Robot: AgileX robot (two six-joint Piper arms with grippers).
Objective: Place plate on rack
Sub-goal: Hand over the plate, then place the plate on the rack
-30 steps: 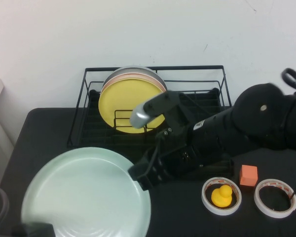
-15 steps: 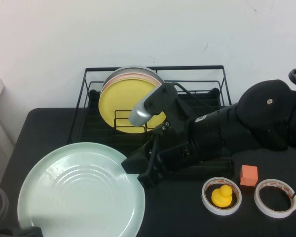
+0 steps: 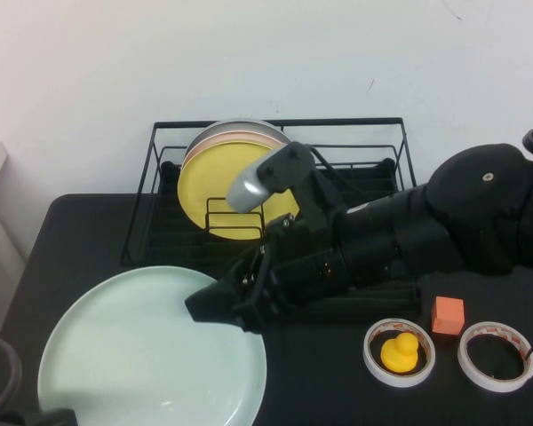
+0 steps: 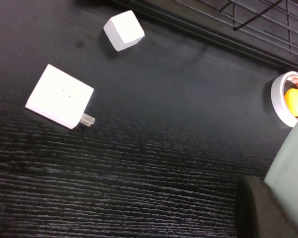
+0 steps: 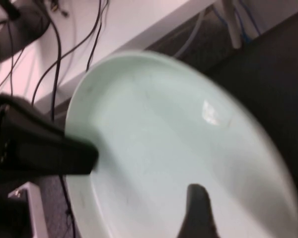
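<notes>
The pale mint-green plate [image 3: 133, 355] is at the front left, held at its near edge by my left gripper [image 3: 55, 415]. In the left wrist view one finger [image 4: 260, 210] presses against the plate's edge [image 4: 293, 163] above the black table. My right gripper [image 3: 211, 307] reaches across from the right and sits over the plate's right rim. In the right wrist view one finger [image 5: 198, 213] lies above the plate's face [image 5: 154, 139]; the other finger is hidden. The black wire rack [image 3: 355, 133] stands at the back, behind the right arm.
A yellow plate [image 3: 218, 182] stands in the rack's left part with pink and grey plates behind it. A tape ring with a yellow duck [image 3: 399, 351], an orange cube [image 3: 447, 314] and another tape ring [image 3: 495, 356] lie front right. A white cube [image 4: 123, 30] and white plug [image 4: 59, 96] lie on the table.
My right gripper has moved left, from the plate's right rim to over its inner face. The plate has shifted slightly in the left gripper.
</notes>
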